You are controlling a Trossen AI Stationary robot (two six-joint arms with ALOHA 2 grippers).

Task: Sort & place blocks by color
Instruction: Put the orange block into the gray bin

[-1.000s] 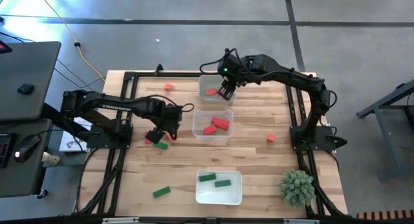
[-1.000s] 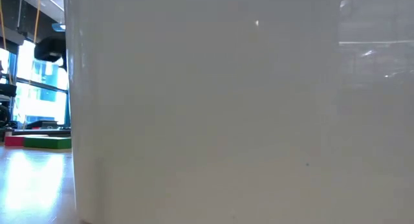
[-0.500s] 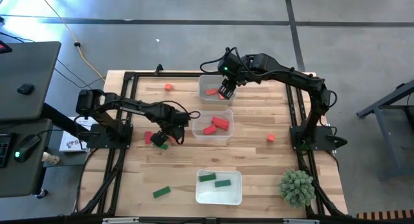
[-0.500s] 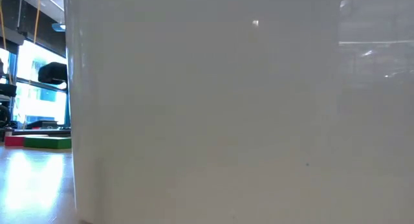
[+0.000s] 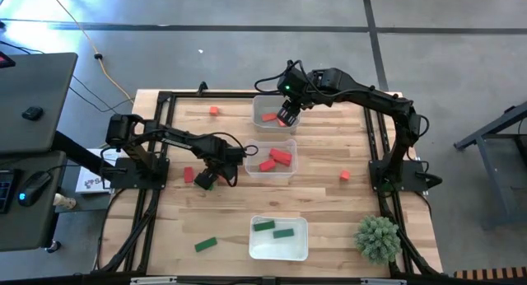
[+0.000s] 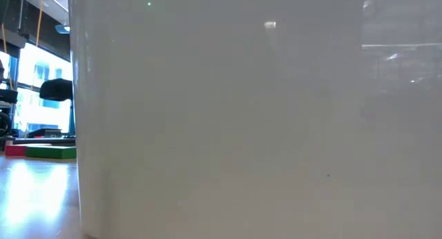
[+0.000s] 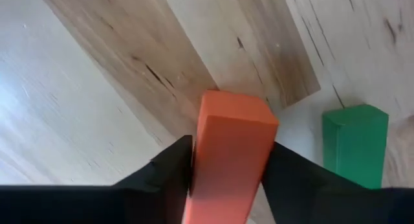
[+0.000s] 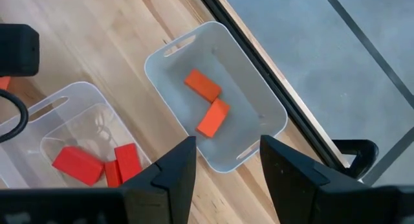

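Observation:
An orange-red block (image 7: 233,140) lies on the wood between the fingers of my left gripper (image 7: 229,156), which is closing on it. In the high view my left gripper (image 5: 206,180) hides this block. A green block (image 7: 354,143) lies right beside it and a deep red block (image 5: 188,175) on the other side. My right gripper (image 5: 286,118) hangs open over the far white tray (image 8: 259,101), which holds two orange blocks (image 8: 208,101). The middle clear tray (image 5: 251,160) holds red blocks (image 5: 276,159). The near tray (image 5: 298,245) holds green blocks (image 5: 272,228). My left gripper is about to pinch the orange-red block by its two long sides (image 7: 202,153) between its two fingers (image 7: 169,169). The fingers come from above, pointing down, and lie across the block. The block rests on the table, its far end sticking out past the fingers.
Loose blocks lie about: an orange one (image 5: 214,110) at the far left, an orange one (image 5: 345,175) at the right, a green one (image 5: 206,244) at the near left. A spiky green plant ball (image 5: 378,237) stands at the near right corner. The near tray's white wall (image 6: 242,128) fills the low view.
My left gripper has come down onto the cluster of blocks left of the middle tray, drifting a little toward the table's near edge. The blocks around it lie where they were.

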